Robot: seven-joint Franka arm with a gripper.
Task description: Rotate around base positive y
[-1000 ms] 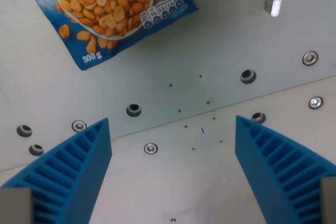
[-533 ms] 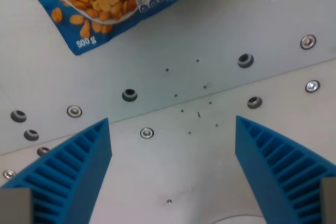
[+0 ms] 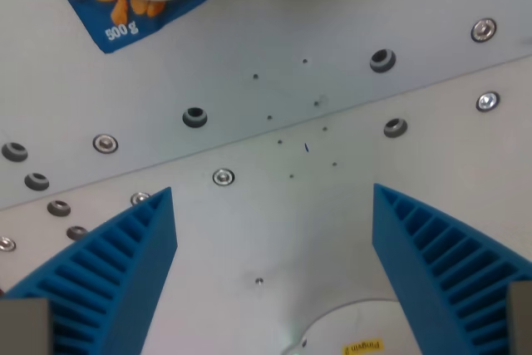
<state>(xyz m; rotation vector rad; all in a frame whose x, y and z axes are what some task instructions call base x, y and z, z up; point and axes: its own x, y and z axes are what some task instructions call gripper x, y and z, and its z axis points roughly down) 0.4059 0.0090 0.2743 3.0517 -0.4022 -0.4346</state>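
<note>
Concerns no object, going by the task line: only a tilt of the gripper (image 3: 273, 197) itself about the base's y axis. Hangs over the grey metal table (image 3: 465, 205), spread wide, with nothing between the blue ribbed fingers (image 3: 116, 272). Needs no grasp, then, and offers nowhere to take hold. Carries no load, so should turn lightly and freely.

Shows, at the top of the wrist view's left, the corner of a blue peanut bag (image 3: 91, 6), mostly cut off by the edge and well apart from the fingers. Looks soft, crinkly and slippery, a film pouch of loose nuts, apt to slump under a pinch. Best taken by a flat edge or corner, though probably not wanted here.

Shows also, at the bottom edge between the fingers, a white rounded thing (image 3: 349, 326) with a small yellow label (image 3: 363, 345). Cannot be named from so little in view; perhaps a lid or tub. Appears rigid, and worth keeping clear of during the tilt.

Across the middle, a seam (image 3: 249, 126) between two plates, with screws (image 3: 222, 177) and dark holes (image 3: 194, 116) along it. Fixed and hard, of no concern short of contact with the fingertips.
</note>
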